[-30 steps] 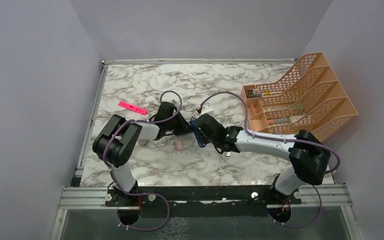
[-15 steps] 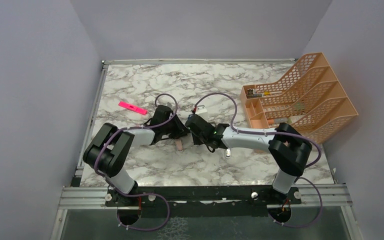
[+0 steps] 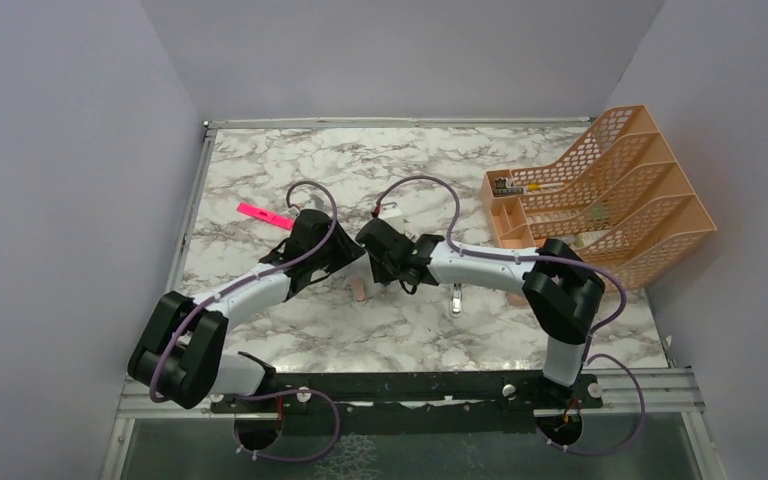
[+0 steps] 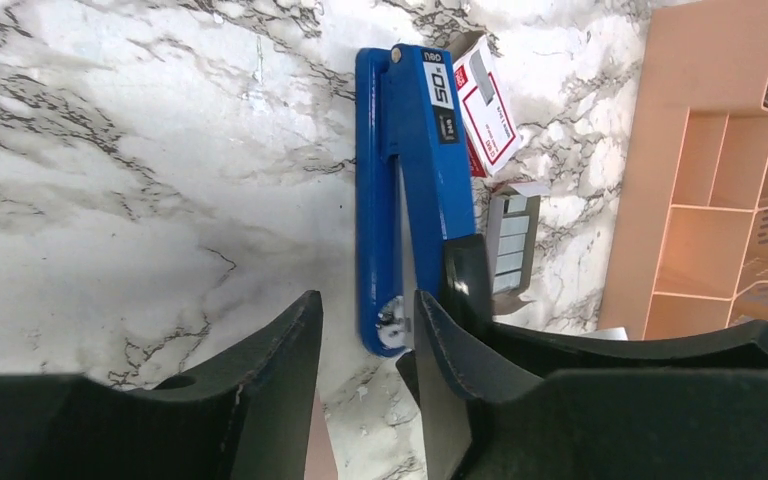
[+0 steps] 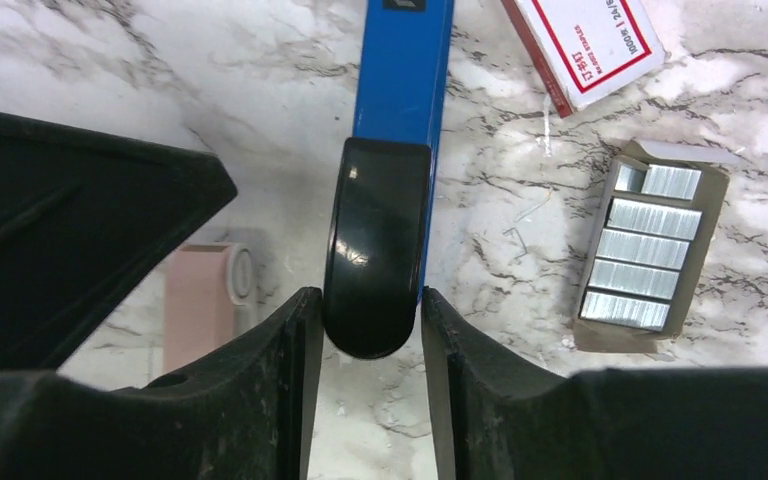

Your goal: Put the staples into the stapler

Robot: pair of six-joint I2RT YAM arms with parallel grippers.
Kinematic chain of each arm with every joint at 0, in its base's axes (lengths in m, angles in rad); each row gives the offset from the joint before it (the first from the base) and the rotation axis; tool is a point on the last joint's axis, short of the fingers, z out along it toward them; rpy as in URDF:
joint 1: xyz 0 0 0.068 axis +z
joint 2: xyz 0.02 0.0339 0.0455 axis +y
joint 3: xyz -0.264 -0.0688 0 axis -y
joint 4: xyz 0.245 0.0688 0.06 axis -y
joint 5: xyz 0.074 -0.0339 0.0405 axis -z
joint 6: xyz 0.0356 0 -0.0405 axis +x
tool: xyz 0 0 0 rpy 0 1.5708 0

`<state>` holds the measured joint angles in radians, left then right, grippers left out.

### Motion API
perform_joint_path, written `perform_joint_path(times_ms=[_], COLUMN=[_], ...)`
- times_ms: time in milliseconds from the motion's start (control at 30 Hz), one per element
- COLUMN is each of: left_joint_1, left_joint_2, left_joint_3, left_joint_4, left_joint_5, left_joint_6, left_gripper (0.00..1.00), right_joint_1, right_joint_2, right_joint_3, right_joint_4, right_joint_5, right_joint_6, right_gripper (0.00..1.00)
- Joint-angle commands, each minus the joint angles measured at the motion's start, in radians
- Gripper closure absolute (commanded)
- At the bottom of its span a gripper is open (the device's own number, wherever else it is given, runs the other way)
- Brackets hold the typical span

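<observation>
The blue stapler [image 4: 410, 170] lies on the marble, its black end [image 5: 375, 250] toward me. My right gripper [image 5: 367, 325] is partly open, its fingers on either side of that black end; it also shows in the top view [image 3: 388, 258]. My left gripper [image 4: 365, 320] is open, with the stapler's near tip just ahead of its fingertips and between them; it also shows in the top view [image 3: 345, 258]. The grey staples [image 5: 650, 240] lie as several blocks in an open tray right of the stapler. Their red-and-white box [image 5: 585, 40] lies just beyond. In the top view the arms hide the stapler.
A pink eraser [image 5: 200, 300] lies left of the right gripper's fingers, also seen from above [image 3: 359, 290]. A pink marker [image 3: 265, 215] lies at the left. An orange mesh organizer [image 3: 600, 210] stands at the right. A small silver piece [image 3: 455, 300] lies near the right arm.
Both grippers have shifted left across the table, the right one opening. The left arm has raised its gripper, which stays beside the right one.
</observation>
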<state>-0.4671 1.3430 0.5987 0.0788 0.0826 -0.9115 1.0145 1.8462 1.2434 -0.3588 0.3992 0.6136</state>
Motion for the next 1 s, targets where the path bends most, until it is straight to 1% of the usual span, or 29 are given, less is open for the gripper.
perform_joint_path(times_ms=[0,33,100,200,300,433,533,633,767,833,967], left_joint_1=[-0.002,-0.002,-0.002,-0.002,-0.002,-0.019,-0.075,-0.141,-0.21,-0.245,-0.315], left_joint_2=[-0.047,-0.052,-0.058,-0.074,-0.109,-0.116,-0.099,-0.061,0.006,0.036,0.085], left_joint_3=[0.047,0.057,0.094,0.136,0.148,0.154,0.151,0.141,0.135,0.147,0.15], left_joint_4=[-0.075,-0.077,-0.143,-0.205,-0.212,-0.201,-0.172,-0.118,-0.02,-0.009,0.027], left_joint_5=[-0.066,-0.058,-0.033,0.008,0.055,0.131,0.146,0.148,0.169,0.166,0.156], left_joint_6=[0.055,0.065,0.088,0.131,0.166,0.184,0.19,0.165,0.131,0.125,0.1], left_gripper=[0.57,0.54,0.49,0.45,0.43,0.42,0.42,0.41,0.41,0.41,0.42], right_joint_1=[-0.001,-0.005,-0.009,-0.022,-0.052,-0.128,-0.189,-0.254,-0.306,-0.315,-0.32], right_joint_2=[-0.022,-0.035,-0.068,-0.136,-0.21,-0.321,-0.4,-0.458,-0.481,-0.473,-0.44], right_joint_3=[0.077,0.097,0.132,0.13,0.087,0.009,-0.063,-0.13,-0.189,-0.207,-0.236], right_joint_4=[-0.08,-0.095,-0.13,-0.148,-0.168,-0.231,-0.249,-0.25,-0.238,-0.236,-0.254], right_joint_5=[-0.026,-0.029,-0.021,-0.01,0.01,0.035,0.043,0.012,-0.039,-0.059,-0.064], right_joint_6=[0.015,0.012,0.002,-0.005,0.004,0.028,0.029,0.018,0.002,0.006,0.03], right_gripper=[0.51,0.44,0.36,0.32,0.32,0.32,0.32,0.32,0.3,0.3,0.34])
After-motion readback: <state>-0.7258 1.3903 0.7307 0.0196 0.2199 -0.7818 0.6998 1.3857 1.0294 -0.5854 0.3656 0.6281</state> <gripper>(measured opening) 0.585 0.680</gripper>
